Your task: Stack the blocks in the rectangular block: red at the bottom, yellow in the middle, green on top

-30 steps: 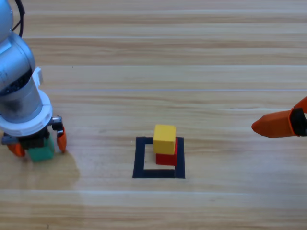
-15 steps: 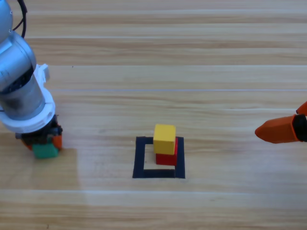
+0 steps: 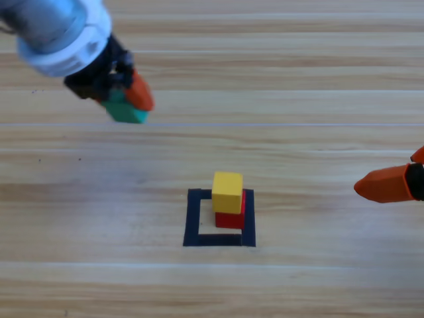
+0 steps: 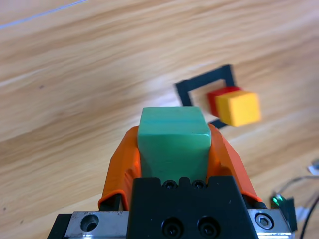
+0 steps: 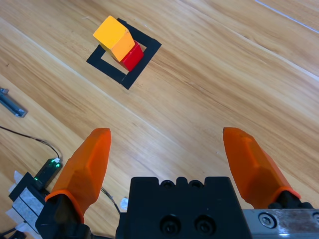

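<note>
Green cube (image 4: 174, 141) half-hidden between left gripper's (image 3: 124, 99) clamped fingers; right gripper (image 5: 172, 164), fingers spread empty, cut off.

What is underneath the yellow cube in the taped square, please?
The red cube sits directly under the yellow cube, inside the black tape square. Only its side faces show; its top is covered. The green cube is elsewhere, in the left gripper.

The left tool (image 4: 172, 149) has two smooth, rounded orange jaws rising from a black, boxy body with small round black screws, flanked by silver metal plates with holes. The right tool (image 5: 172, 164) shows the same tapered orange jaws, black block and screws.
</note>
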{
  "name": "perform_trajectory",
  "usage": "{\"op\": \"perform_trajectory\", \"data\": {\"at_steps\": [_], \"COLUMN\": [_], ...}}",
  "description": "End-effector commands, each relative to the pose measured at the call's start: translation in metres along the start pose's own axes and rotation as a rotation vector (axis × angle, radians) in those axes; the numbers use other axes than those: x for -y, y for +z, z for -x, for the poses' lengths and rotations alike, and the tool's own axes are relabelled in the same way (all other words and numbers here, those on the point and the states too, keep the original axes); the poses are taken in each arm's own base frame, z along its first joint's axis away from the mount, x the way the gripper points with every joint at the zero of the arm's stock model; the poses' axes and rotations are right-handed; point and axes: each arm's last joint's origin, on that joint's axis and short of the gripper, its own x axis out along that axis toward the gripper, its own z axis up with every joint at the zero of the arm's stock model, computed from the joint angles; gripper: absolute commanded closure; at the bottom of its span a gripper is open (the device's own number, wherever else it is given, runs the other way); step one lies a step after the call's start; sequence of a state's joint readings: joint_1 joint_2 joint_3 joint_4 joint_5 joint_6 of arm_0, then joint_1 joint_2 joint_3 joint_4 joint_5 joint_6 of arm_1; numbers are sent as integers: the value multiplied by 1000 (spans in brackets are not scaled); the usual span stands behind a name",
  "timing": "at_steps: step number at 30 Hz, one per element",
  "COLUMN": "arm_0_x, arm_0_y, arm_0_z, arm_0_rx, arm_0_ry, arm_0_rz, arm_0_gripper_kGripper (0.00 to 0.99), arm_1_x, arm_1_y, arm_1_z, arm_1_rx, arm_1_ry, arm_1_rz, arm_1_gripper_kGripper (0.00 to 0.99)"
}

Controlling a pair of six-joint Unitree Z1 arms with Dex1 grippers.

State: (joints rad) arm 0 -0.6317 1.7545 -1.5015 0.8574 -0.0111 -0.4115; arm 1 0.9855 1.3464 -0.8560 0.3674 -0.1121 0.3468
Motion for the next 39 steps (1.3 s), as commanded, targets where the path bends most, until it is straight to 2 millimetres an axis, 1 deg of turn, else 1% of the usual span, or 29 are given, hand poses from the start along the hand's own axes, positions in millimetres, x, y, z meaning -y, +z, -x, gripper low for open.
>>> {"op": "perform_trajectory", "data": {"at_steps": [1, 3, 5, 11, 14, 18, 19, 23, 26, 33, 39], "arm_0_x": [68, 85, 97, 118, 130, 143, 147, 148, 150, 150, 149], "arm_0_y": [-13, -14, -17, -15, -11, -4, -3, -2, 0, 1, 0], "arm_0_z": [-26, -37, -47, -60, -76, -97, -98, -101, -98, -98, -103], "arm_0_rx": [-102, -124, -143, -157, -191, -239, -246, -248, -244, -238, -238], "arm_0_ry": [-42, -36, -26, 15, 71, 175, 183, 207, 199, 197, 219], "arm_0_rz": [-209, -245, -252, -205, -167, -49, -37, 48, 80, 96, 104], "arm_0_gripper_kGripper": [899, 899, 899, 899, 899, 896, 896, 896, 895, 895, 895], "arm_1_x": [7, 7, 8, 9, 9, 9, 9, 9, 9, 9, 8], "arm_1_y": [-9, -9, -9, -12, -12, -13, -13, -13, -12, -13, -12], "arm_1_z": [-1, -1, 1, 2, 2, 1, 1, 1, 1, -1, -2], "arm_1_rx": [-13, -14, -9, -13, -13, -15, -15, -15, -16, -24, -28], "arm_1_ry": [-29, -28, -27, -29, -29, -29, -29, -29, -26, -30, -28], "arm_1_rz": [-19, -18, -19, -19, -19, -19, -19, -19, -19, -16, -16], "arm_1_gripper_kGripper": [0, 0, 0, 0, 0, 0, 0, 0, 0, 0, 0]}}
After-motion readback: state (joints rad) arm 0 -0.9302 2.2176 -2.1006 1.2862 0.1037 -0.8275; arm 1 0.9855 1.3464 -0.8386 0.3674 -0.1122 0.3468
